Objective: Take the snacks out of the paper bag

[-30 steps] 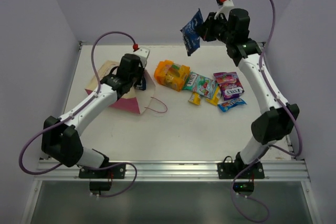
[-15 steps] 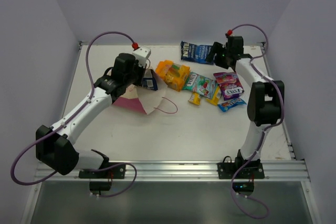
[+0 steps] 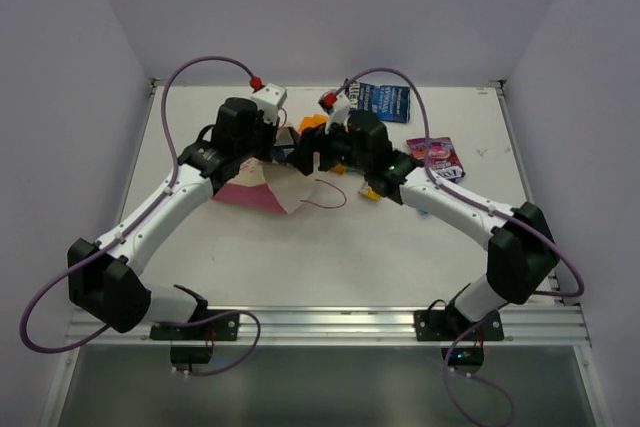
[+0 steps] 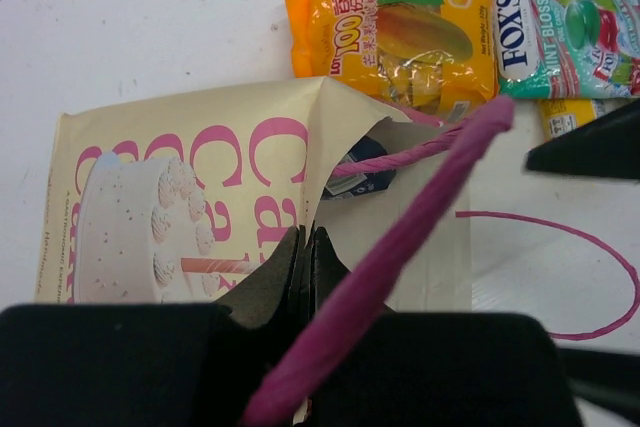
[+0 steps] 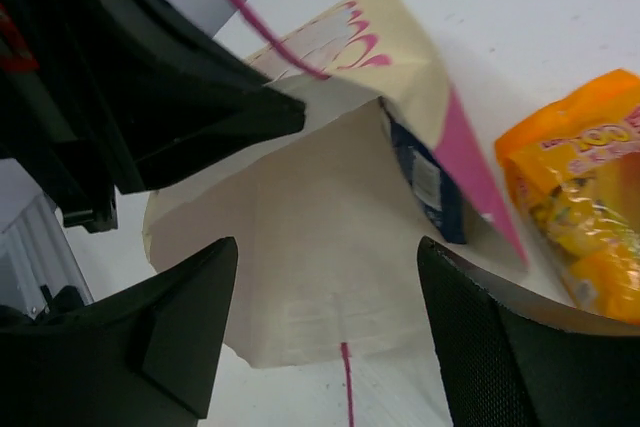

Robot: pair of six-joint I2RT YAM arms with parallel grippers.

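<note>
Tabletop [image 3: 330,257] white, walls [image 3: 320,7] pale lilac; left end effector [image 4: 306,252] pinches the paper bag [image 4: 200,177] rim, right end effector [image 5: 328,287] spread wide

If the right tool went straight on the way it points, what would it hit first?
Probably the open mouth of the tipped-over cream-and-pink paper gift bag; the right tool faces its pale inside, with a dark blue glossy packet deeper in.
</note>
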